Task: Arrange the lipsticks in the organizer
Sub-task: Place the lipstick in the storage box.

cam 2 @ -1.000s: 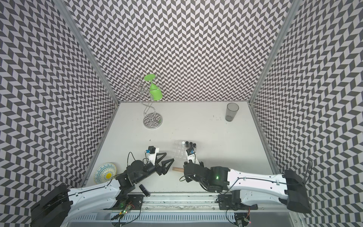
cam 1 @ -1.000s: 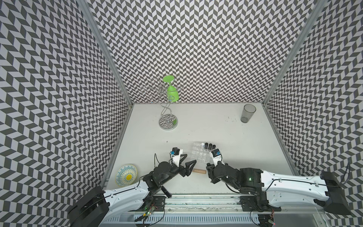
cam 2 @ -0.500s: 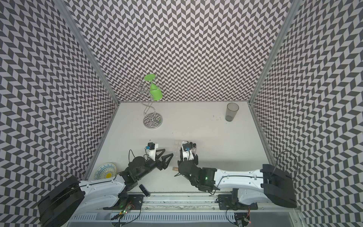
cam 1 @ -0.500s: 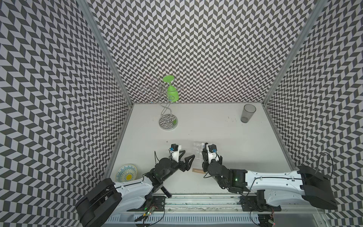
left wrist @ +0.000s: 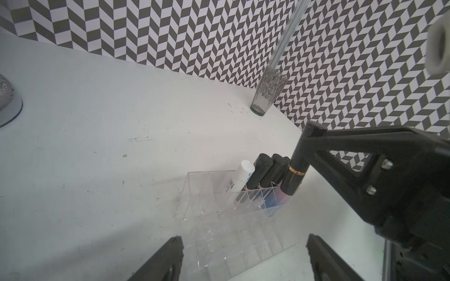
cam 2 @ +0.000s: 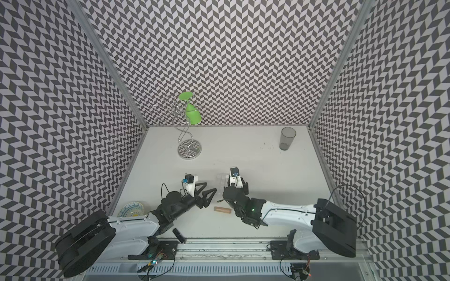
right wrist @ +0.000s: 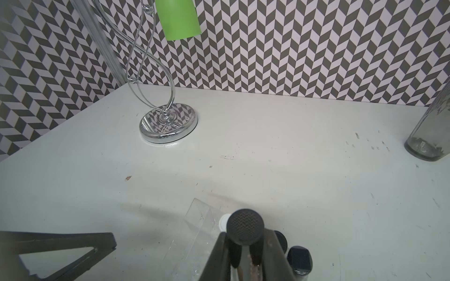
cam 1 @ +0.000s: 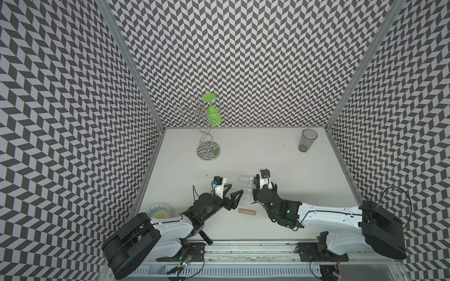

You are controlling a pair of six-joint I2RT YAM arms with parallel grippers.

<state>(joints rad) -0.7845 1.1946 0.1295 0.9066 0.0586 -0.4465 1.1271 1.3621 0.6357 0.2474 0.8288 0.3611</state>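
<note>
Left gripper [left wrist: 244, 240] – jaws spread wide, nothing between them, poised at organizer's [left wrist: 214, 219] left side. Black lipstick [cam 1: 206, 238] lies at front edge of table [cam 1: 267, 158]; tan lipstick [cam 1: 247, 212] flat on table in front of organizer. White lipstick [left wrist: 243, 178] and three black lipsticks [left wrist: 261, 170] stand tilted in far row. Right gripper [right wrist: 244, 245] pinches cap of gradient lipstick [left wrist: 293, 182] – its lower end inside cell beside them.

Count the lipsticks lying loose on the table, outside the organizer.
2. The tan lipstick lies just on the robot's side of the organizer; a black lipstick lies at the front edge of the table. Others may be hidden.
</note>
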